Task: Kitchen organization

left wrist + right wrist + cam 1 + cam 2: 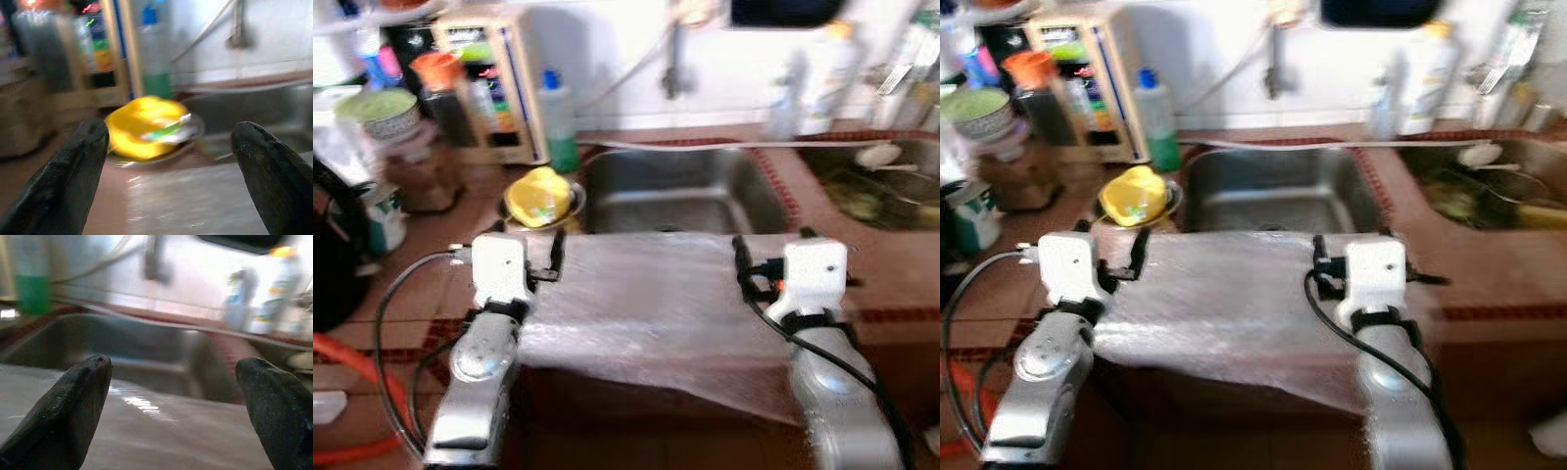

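a clear plastic sheet lies spread over the table edge just in front of the sink, its near edge drooping off the front. the left tool and right tool hover above its two far corners, each with fingers spread wide and gripping nothing, probably placed to take both sides together. a yellow object in a small metal dish sits just beyond the left tool.
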Tool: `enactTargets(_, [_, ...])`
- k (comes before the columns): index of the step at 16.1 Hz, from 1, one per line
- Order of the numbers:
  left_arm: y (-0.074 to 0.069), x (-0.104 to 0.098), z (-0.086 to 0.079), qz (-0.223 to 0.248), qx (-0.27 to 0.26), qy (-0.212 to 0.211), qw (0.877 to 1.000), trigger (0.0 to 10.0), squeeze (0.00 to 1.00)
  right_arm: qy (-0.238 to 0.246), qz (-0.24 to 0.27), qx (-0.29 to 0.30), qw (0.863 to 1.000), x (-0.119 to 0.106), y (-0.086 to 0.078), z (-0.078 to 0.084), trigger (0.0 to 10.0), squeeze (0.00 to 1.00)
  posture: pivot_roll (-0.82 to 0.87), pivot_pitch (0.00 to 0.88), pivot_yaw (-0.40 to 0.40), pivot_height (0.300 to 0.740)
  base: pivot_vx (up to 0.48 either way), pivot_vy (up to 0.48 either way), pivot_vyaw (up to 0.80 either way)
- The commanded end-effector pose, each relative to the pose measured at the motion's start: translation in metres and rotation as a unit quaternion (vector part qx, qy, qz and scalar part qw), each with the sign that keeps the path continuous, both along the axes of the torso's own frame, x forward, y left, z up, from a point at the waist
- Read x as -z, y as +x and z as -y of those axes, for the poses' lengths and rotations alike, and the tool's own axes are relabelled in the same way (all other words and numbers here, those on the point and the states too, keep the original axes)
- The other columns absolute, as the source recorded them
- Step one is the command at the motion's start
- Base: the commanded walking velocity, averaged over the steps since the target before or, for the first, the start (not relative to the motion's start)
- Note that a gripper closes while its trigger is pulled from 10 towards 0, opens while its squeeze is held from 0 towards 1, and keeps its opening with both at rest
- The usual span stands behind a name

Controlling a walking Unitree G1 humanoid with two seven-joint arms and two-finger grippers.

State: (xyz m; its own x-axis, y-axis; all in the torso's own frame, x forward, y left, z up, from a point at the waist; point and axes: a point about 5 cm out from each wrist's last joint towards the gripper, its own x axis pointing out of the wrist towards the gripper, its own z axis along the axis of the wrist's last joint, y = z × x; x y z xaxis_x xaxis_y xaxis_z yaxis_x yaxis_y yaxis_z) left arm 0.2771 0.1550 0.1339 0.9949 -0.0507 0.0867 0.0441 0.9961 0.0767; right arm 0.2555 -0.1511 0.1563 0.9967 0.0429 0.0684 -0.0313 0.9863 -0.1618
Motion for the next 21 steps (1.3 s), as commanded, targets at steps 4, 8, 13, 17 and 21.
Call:
enactTargets(4, [0.0007, -0.0016, 0.0006, 0.000, -0.001, -0.003, 1.000, 10.0, 0.00, -0.006, 0.006, 0.004, 1.000, -0.0033, 0.0002, 0.0028, 10.0, 0.00, -0.01, 0.012, 0.054, 0.740, 0.000, -0.425, 0.00])
enactTargets(8, [-0.0003, -0.0006, 0.0013, -0.003, 0.002, -0.007, 1.000, 10.0, 0.00, -0.006, 0.007, 0.003, 1.000, -0.0032, -0.0006, 0.0019, 10.0, 0.00, -0.01, 0.010, 0.056, 0.740, 0.000, -0.480, 0.00])
enactTargets(13, [-0.0005, 0.0026, 0.0013, -0.011, -0.002, -0.011, 1.000, 10.0, 0.00, -0.006, 0.007, 0.004, 1.000, -0.0027, -0.0018, 0.0021, 10.0, 0.00, -0.02, 0.013, 0.058, 0.740, 0.000, -0.355, 0.00])
enactTargets(17, [-0.0006, -0.0007, -0.0002, -0.004, -0.002, -0.013, 1.000, 10.0, 0.00, -0.008, 0.011, 0.001, 1.000, -0.0035, -0.0018, -0.0011, 10.0, 0.00, -0.01, 0.018, 0.060, 0.740, 0.000, 0.000, 0.00])
enactTargets(21, [-0.0004, -0.0037, 0.0011, -0.003, 0.014, -0.027, 1.000, 10.0, 0.00, -0.006, 0.013, -0.003, 1.000, -0.0038, -0.0006, -0.0030, 10.0, 0.00, 0.00, 0.018, 0.061, 0.740, 0.000, 0.000, 0.00])
